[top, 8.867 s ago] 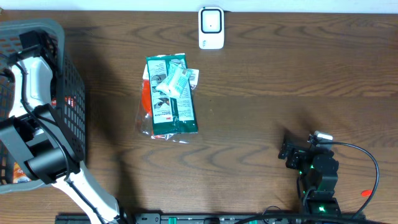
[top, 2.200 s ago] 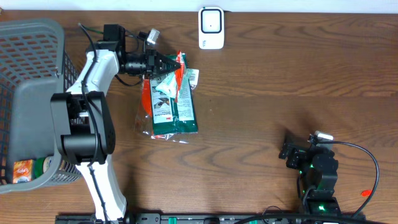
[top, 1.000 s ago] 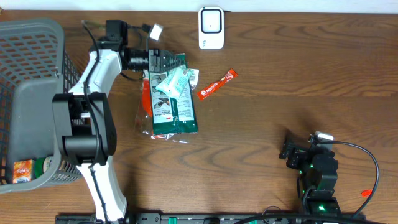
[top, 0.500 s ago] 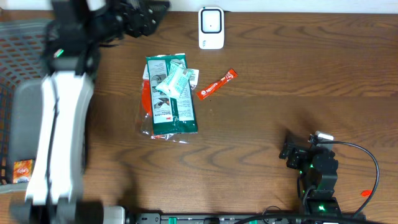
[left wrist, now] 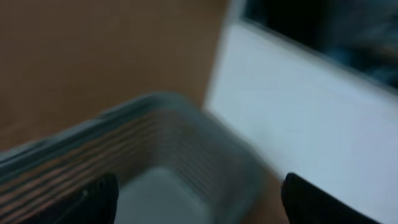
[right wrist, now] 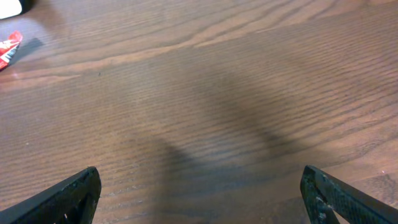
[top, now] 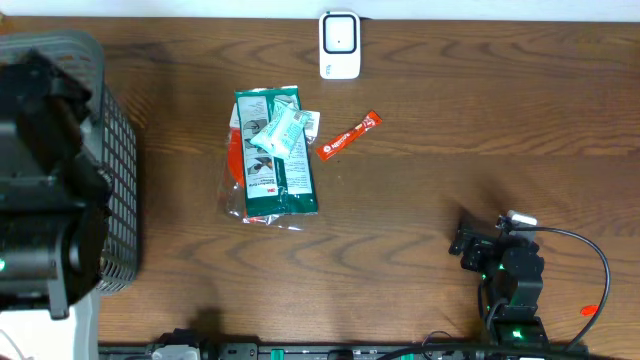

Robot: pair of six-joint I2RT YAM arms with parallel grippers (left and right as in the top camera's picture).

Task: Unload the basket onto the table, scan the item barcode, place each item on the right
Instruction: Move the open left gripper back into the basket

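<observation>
Right gripper (right wrist: 199, 200): nearest the robot's base, low over the near right part of the table (top: 480, 120); its jaws are spread wide with nothing between them, only bare wood below.
Left gripper (left wrist: 196, 202): the wrist view is blurred, but two dark fingertips (left wrist: 93, 199) show far apart at the bottom corners, released and empty, above the rim of the grey basket (left wrist: 155, 109).
Left arm (top: 40, 200): from overhead it is a large dark blur at the table's left edge, covering most of the basket; the gripper itself cannot be picked out there.
Basket contents: hidden by the arm and the blur.
Green packets (top: 275, 175): a flat pile left of centre, with a smaller pale packet (top: 280, 130) lying across its far end and some orange showing along its left side.
Red sachet (top: 350, 134): lies flat and tilted on the wood, just right of the pile's far end, close to it but held by neither gripper. It is well apart from both: far and to the left of the right gripper, and to the right of the basket, with the pile between. In the right wrist view only its end shows at the top left edge.
Scanner (top: 339, 44): white, upright at the far edge, beyond the sachet and slightly left of it, not touching it.
</observation>
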